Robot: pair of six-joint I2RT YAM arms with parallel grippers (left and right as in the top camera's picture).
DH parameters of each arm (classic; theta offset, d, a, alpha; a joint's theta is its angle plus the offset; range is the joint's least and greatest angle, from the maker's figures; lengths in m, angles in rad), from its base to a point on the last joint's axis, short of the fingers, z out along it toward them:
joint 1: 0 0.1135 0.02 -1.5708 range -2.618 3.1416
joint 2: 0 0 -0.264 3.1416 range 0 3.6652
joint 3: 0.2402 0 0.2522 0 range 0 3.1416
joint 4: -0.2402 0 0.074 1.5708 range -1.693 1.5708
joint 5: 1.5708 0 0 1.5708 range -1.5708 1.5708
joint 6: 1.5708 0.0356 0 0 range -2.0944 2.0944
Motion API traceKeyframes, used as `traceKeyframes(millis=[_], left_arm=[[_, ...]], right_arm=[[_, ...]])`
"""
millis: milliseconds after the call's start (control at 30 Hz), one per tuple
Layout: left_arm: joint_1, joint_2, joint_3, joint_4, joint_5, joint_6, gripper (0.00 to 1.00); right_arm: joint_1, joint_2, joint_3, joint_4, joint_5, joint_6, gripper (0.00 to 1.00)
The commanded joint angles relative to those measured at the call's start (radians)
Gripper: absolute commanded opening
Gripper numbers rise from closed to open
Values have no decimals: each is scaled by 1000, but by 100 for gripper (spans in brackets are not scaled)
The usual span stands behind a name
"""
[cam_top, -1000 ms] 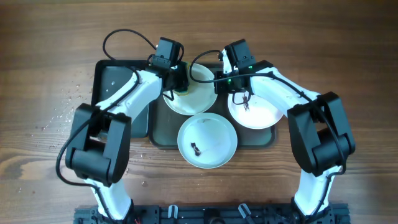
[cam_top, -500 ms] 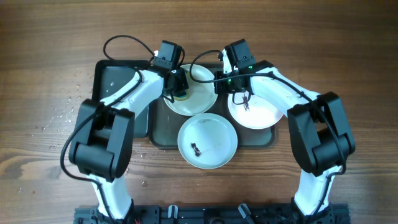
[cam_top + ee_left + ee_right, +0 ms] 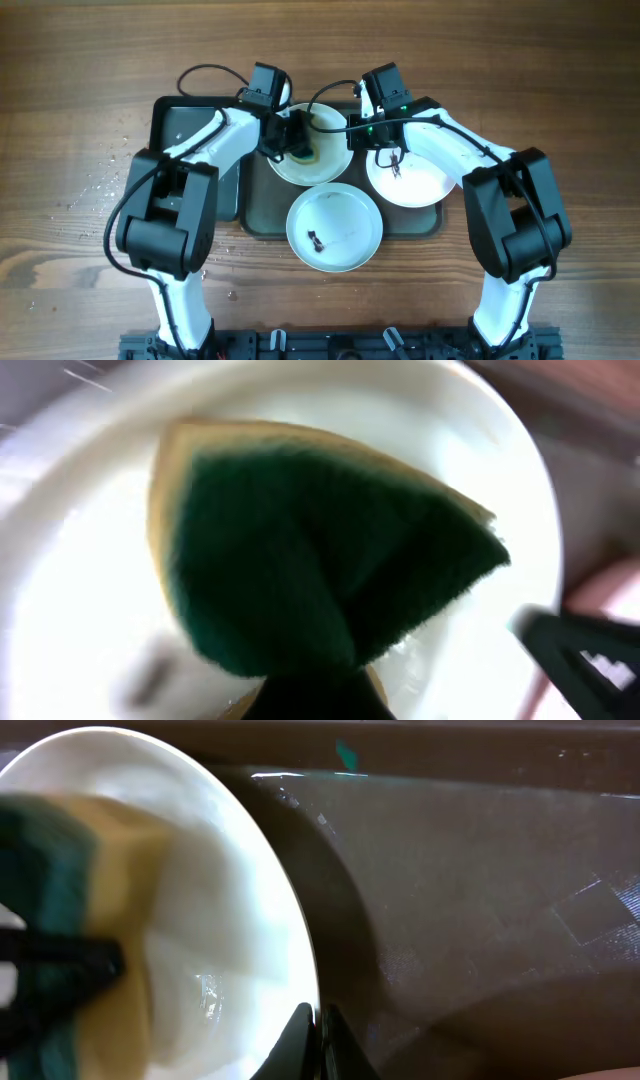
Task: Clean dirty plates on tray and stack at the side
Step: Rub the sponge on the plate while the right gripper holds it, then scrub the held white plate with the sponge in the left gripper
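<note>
Three white plates lie on the brown-grey tray (image 3: 262, 210). The back plate (image 3: 325, 160) is held only at its right side. My left gripper (image 3: 296, 135) is shut on a green-and-yellow sponge (image 3: 320, 560) and presses it onto this plate (image 3: 90, 570). My right gripper (image 3: 351, 132) is shut on the plate's right rim (image 3: 300, 950), with its fingertips (image 3: 316, 1032) pinching the edge. The sponge also shows at the left of the right wrist view (image 3: 60, 910). The right plate (image 3: 415, 185) and the front plate (image 3: 345, 215) each carry a small dark smudge.
A smaller black tray (image 3: 180, 150) sits against the big tray's left side. The tray floor (image 3: 480, 900) looks wet. Water drops speckle the wooden table (image 3: 100, 175) at the left. A black rail (image 3: 330, 345) runs along the front edge.
My left gripper has moved the sponge rightward from the back plate's left edge toward its middle. The right arm and the other plates have not moved.
</note>
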Motion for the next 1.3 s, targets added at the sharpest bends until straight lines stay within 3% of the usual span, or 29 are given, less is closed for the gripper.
traceKeyframes(millis=[0,200,433,567,933,1267], left_arm=[[-18,31,-15,-10,256,60,4],[25,-95,-15,-58,253,60,4],[29,-275,-16,-218,38,56,4],[29,-315,-16,-227,-33,56,4],[7,-243,-27,-114,-264,37,4],[-8,-129,-27,21,-319,37,4]], right_arm=[[3,-24,-3,4,-13,1,4],[3,-24,-3,4,-13,0,4],[3,-24,-3,4,-13,0,4],[3,-24,-3,4,-13,1,4],[3,-24,-3,8,-13,1,4],[3,-24,-3,8,-13,1,4]])
